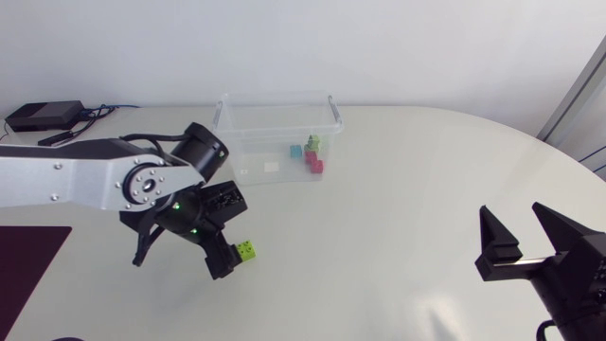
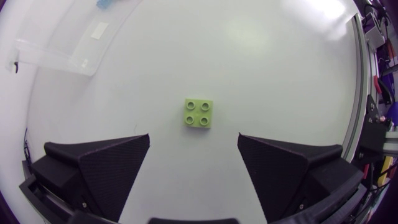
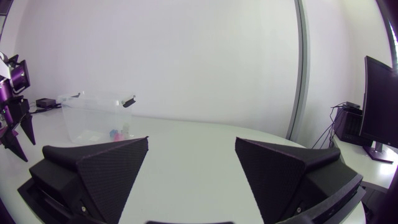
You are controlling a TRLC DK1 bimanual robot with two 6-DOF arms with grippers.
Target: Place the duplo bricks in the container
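Duplo brick (image 1: 245, 251), lime green, two-by-two, studs up, flat on the worktop (image 1: 398, 208), left of its middle and toward the near edge. From the left wrist, same brick (image 2: 198, 112) just ahead of the left jaws, about midway across their gap, touching neither finger. Left jaws spread wide, holding nothing, hanging over the brick on the left arm (image 1: 85, 180). Square footprint, so no long axis to line up with. Sides turned slightly off the line between the fingers, probably little enough for a flat-faced pinch. Likely next call: a short advance and descent to bring the brick between the fingers, then a squeeze.

Right jaws likewise wide open and empty, near the worktop's right edge, well apart from the brick. Left arm plainly the nearer.

Clear container (image 1: 227, 118) open-topped near the far edge, left of middle, well apart from the brick, with a few coloured bricks (image 1: 311, 156) already inside at its right end.

Worktop white, smooth, faintly glossy; a nudged brick likely to slide. Dark mat (image 1: 24, 265) at the left edge, black box (image 1: 43, 116) with cables at the far left corner.
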